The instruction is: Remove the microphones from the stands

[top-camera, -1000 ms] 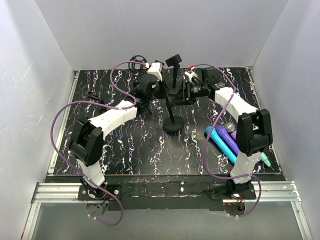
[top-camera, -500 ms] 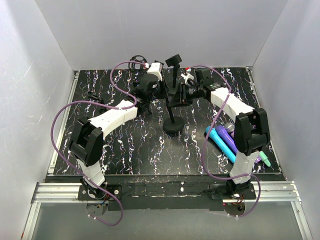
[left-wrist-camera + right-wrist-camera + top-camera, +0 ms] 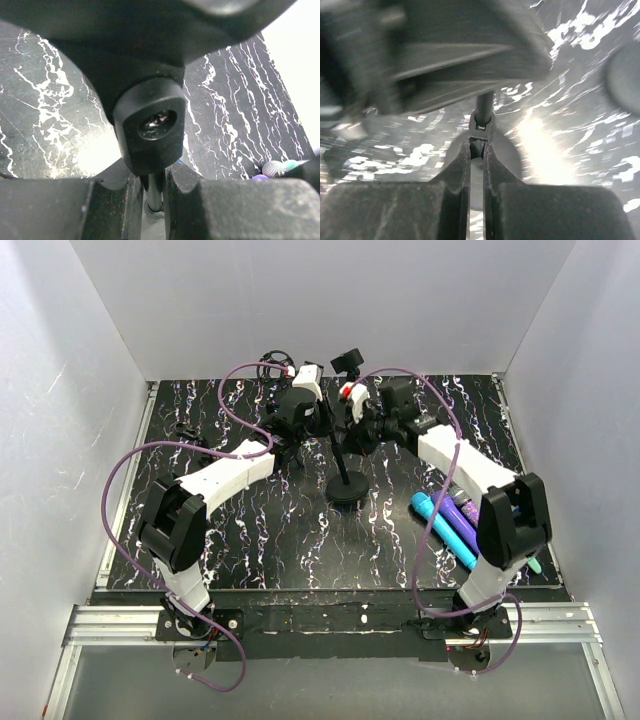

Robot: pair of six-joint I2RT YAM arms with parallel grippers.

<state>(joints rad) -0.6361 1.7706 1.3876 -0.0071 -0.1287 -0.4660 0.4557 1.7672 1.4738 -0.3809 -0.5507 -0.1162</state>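
Your black marbled table [image 3: 250,530] carries the stand [image 3: 346,490] near its centre, round base flat and pole upright. The black microphone [image 3: 347,360] sits at the pole's top. Your left gripper [image 3: 155,181] is clamped on the pole. Your right gripper [image 3: 477,150] has its fingers pressed nearly together at a joint on the pole; you cannot tell whether they pinch it.

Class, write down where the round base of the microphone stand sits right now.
In the top view, the round base sits near the middle of the marbled table, left of the blue microphone lying on the right side.
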